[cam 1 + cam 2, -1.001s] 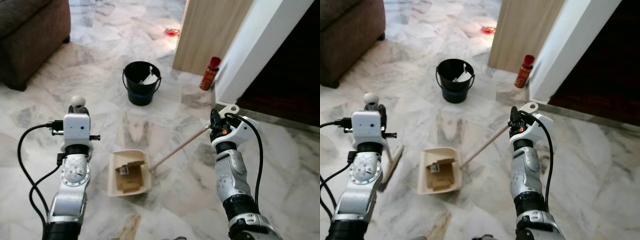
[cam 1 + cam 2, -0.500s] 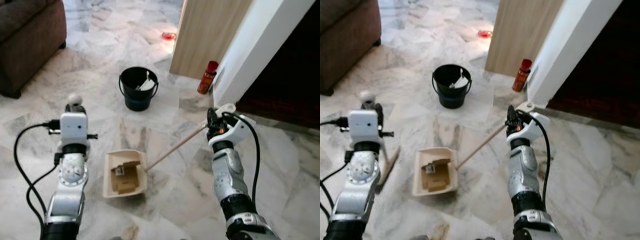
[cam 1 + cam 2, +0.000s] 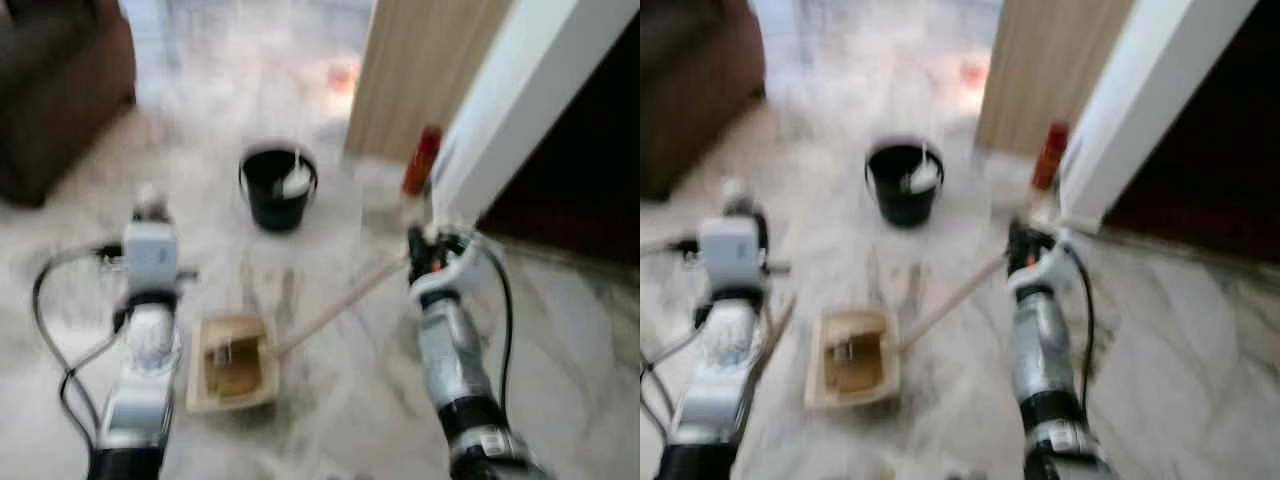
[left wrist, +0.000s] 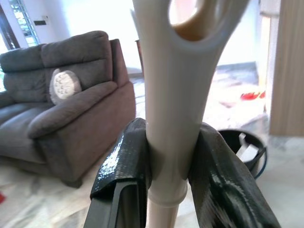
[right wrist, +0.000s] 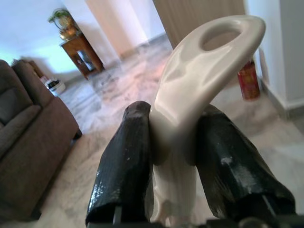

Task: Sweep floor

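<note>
Since the earlier frame the head views had shifted and blurred, so the camera was judged to be on the move, and the dustpan too. The dustpan (image 3: 233,362) lay on the marble floor (image 3: 330,410) between the arms, scraps inside, short of the black bucket (image 3: 277,187). Its long handle (image 3: 335,305) ran up and rightward from the pan into the right claw (image 5: 183,156), clamped on the looped end. The left claw (image 4: 173,166) was closed round the broom handle (image 4: 173,95), apparently upright. Bringing the pan to the bucket was judged the step in hand; next, it needed emptying.
</note>
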{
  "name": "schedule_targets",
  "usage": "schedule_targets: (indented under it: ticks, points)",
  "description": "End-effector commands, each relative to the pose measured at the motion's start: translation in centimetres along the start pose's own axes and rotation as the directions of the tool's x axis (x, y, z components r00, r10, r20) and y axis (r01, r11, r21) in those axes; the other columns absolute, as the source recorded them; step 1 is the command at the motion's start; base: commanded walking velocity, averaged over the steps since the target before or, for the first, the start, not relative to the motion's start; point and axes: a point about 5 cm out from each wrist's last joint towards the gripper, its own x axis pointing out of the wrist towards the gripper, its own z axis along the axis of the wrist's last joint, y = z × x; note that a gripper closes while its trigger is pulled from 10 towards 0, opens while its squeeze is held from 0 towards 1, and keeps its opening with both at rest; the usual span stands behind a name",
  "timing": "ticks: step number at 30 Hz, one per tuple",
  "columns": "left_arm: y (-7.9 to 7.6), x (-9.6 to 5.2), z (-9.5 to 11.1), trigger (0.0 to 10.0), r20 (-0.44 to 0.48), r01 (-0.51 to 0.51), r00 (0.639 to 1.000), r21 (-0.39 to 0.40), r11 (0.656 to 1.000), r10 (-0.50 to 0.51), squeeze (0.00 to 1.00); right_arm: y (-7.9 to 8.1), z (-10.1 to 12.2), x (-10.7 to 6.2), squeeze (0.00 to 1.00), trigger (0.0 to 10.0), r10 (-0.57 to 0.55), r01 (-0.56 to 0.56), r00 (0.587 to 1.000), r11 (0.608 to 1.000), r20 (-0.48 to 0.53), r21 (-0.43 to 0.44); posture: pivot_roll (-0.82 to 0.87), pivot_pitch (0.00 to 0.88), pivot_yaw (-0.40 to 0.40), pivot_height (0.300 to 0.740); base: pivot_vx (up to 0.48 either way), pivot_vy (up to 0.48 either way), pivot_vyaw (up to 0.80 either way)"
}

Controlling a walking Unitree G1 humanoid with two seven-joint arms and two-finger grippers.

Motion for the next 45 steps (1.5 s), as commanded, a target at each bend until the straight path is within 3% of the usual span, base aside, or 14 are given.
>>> schedule_targets:
  ticks: [1, 5, 11, 21, 30, 45]
  points:
    - [0.1, 0.3, 1.2, 10.0, 0.061, -0.001, 0.998, -0.007, 1.0, 0.001, 0.0, 0.9, 1.2, 0.5, 0.0, 10.0, 0.024, -0.024, 0.998, 1.0, 0.06, 0.004, 0.13, 0.103, -0.119, 0.74, 0.285, 0.0, 0.0]
    - [0.1, 0.4, 1.2, 10.0, 0.063, -0.002, 0.998, -0.005, 1.0, 0.002, 0.0, 1.1, 1.4, 0.7, 0.0, 10.0, 0.017, -0.018, 0.998, 1.0, 0.067, 0.014, 0.14, 0.104, -0.119, 0.74, 0.287, 0.0, 0.0]
    - [0.3, 0.5, 1.3, 10.0, 0.065, -0.009, 0.998, -0.001, 1.0, 0.009, 0.0, 2.2, 2.8, 2.0, 0.0, 10.0, -0.038, 0.029, 0.995, 0.994, 0.093, 0.102, 0.13, 0.119, -0.12, 0.74, 0.29, 0.0, 0.0]
    - [0.4, 0.5, 1.3, 10.0, 0.064, -0.021, 0.998, 0.001, 1.0, 0.021, 0.0, 2.9, 4.1, 3.5, 0.0, 10.0, -0.062, 0.054, 0.994, 0.995, 0.095, 0.082, 0.13, 0.129, -0.124, 0.74, 0.291, 0.0, 0.0]
    - [0.6, 0.5, 1.3, 10.0, 0.063, -0.029, 0.998, 0.005, 1.0, 0.028, 0.0, 4.6, 6.0, 4.8, 0.0, 10.0, -0.09, 0.074, 0.987, 0.99, 0.135, 0.118, 0.13, 0.138, -0.125, 0.74, 0.289, 0.0, 0.0]
    - [0.5, 0.4, 1.2, 10.0, 0.059, -0.032, 0.998, 0.002, 0.999, 0.031, 0.0, 6.6, 8.7, 5.8, 0.0, 10.0, -0.133, 0.083, 0.973, 0.963, 0.186, 0.255, 0.13, 0.131, -0.13, 0.74, 0.291, 0.0, 0.0]
